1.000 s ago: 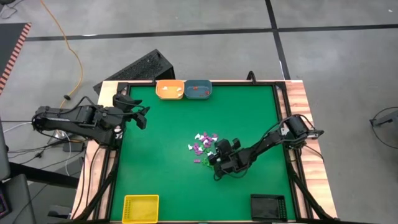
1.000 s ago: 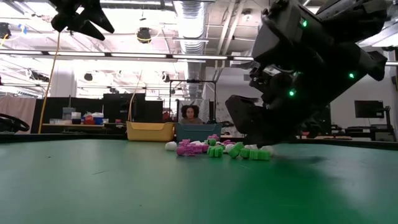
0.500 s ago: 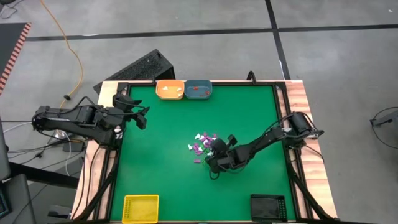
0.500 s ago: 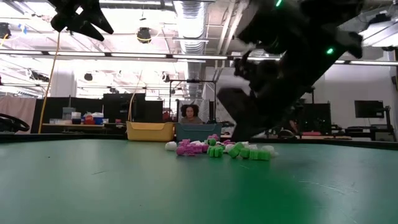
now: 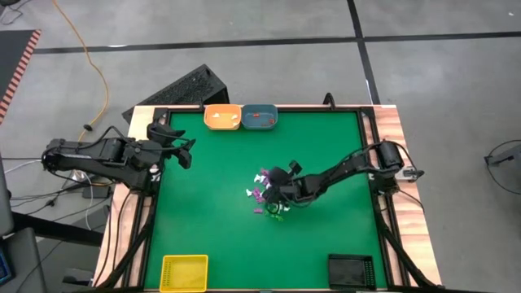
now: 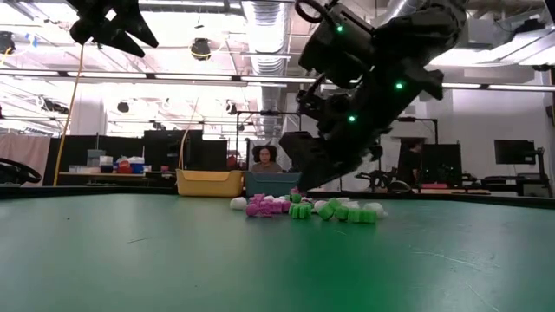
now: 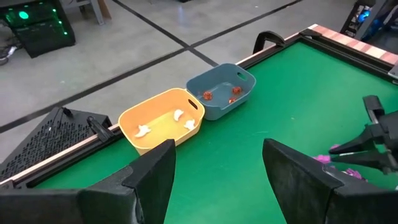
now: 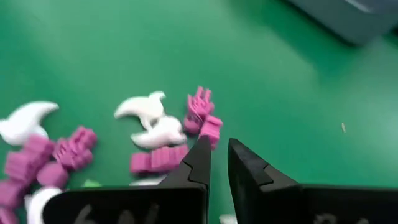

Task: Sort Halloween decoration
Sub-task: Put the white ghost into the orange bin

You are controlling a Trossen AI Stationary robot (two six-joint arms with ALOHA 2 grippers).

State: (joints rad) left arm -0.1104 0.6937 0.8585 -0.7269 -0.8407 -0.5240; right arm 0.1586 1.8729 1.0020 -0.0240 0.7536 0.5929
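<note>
Right pincer over the trinket pile at mid-bench, left pincer waiting at the left edge.

The right pincer (image 5: 277,195) hangs low over the heap of Halloween decoration (image 5: 264,189), a cluster of white, purple and green trinkets on the green bench (image 5: 212,220); its fingers (image 8: 198,163) stand nearly together with only a thin gap, nothing clamped between them, their tips just beside purple and white pieces. The left pincer (image 5: 186,151) hovers raised near the bench's left side, its fingers (image 7: 152,177) spread wide apart and empty. At the far edge, the orange tray (image 5: 222,117) holds white pieces and the blue tray (image 5: 260,117) touching it holds orange-red ones. A yellow tray (image 5: 184,273) and a black tray (image 5: 352,270) sit at the near corners.
</note>
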